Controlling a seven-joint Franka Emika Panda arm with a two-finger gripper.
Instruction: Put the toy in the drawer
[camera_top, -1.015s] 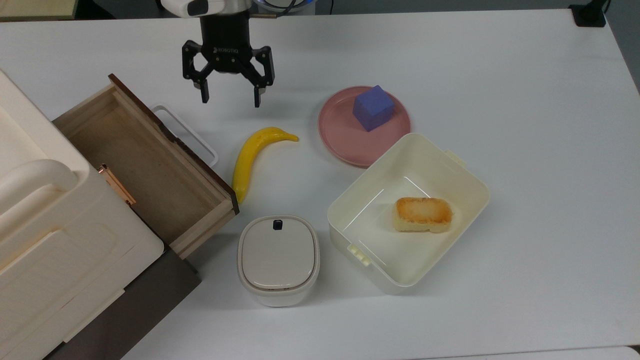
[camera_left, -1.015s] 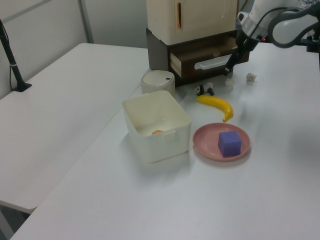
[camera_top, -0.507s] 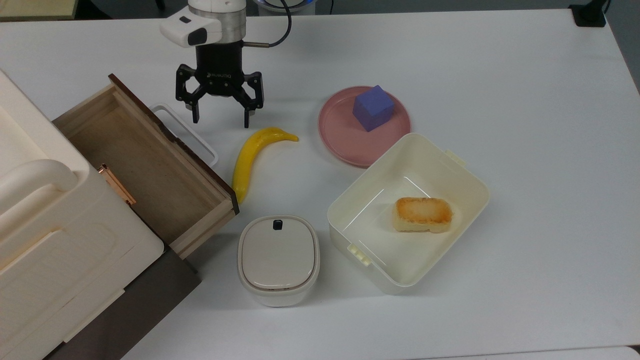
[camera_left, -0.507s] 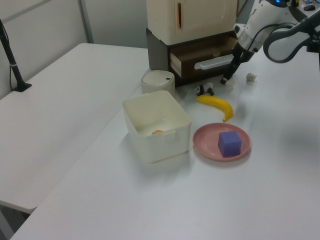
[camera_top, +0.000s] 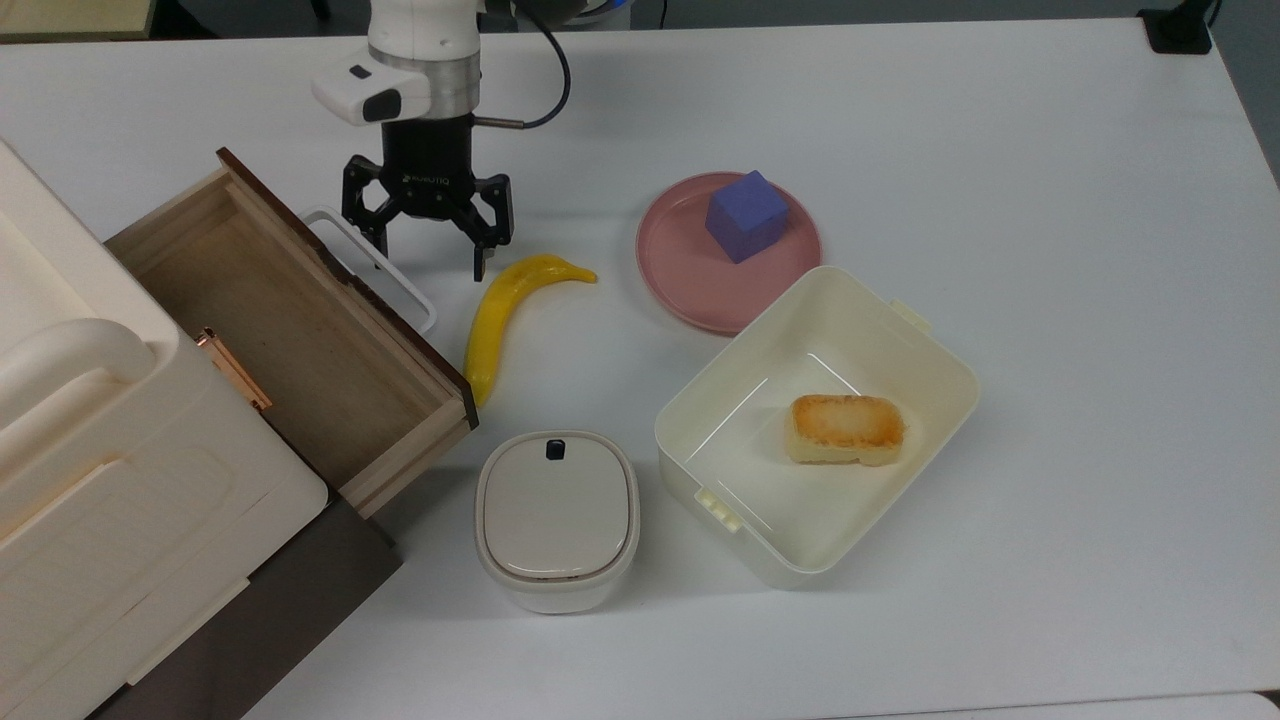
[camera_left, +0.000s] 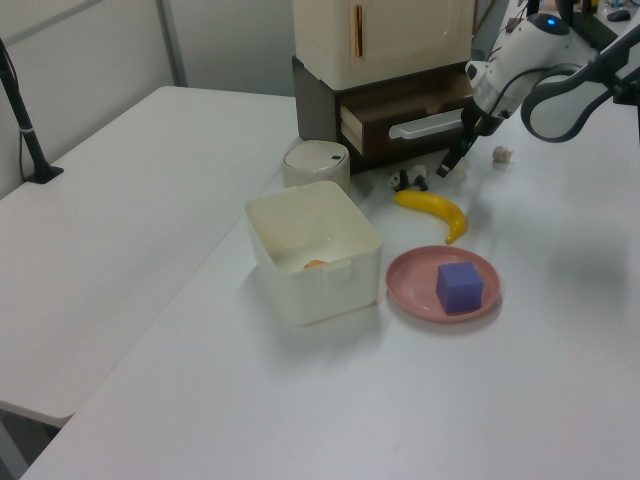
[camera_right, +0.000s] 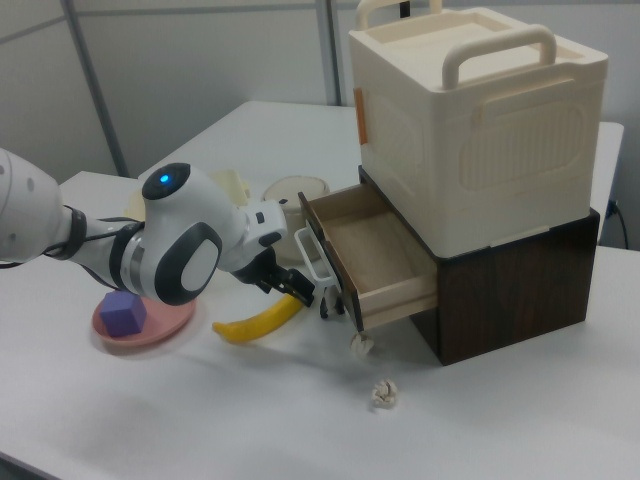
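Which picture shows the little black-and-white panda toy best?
The left view: the tiny black-and-white panda toy stands on the white table, between the brown drawer front and the yellow banana. I can't make it out in the top view.

place: robotics lab or test room | evidence: white robot arm (camera_right: 120, 250) mounted over a plain white worktop (camera_top: 1050, 250); grey partition panels (camera_right: 200, 60) behind it; a staged mix of props: plastic banana (camera_top: 505, 310), purple cube (camera_top: 746, 215) on a pink plate (camera_top: 680, 275), cream tub (camera_top: 930, 400)
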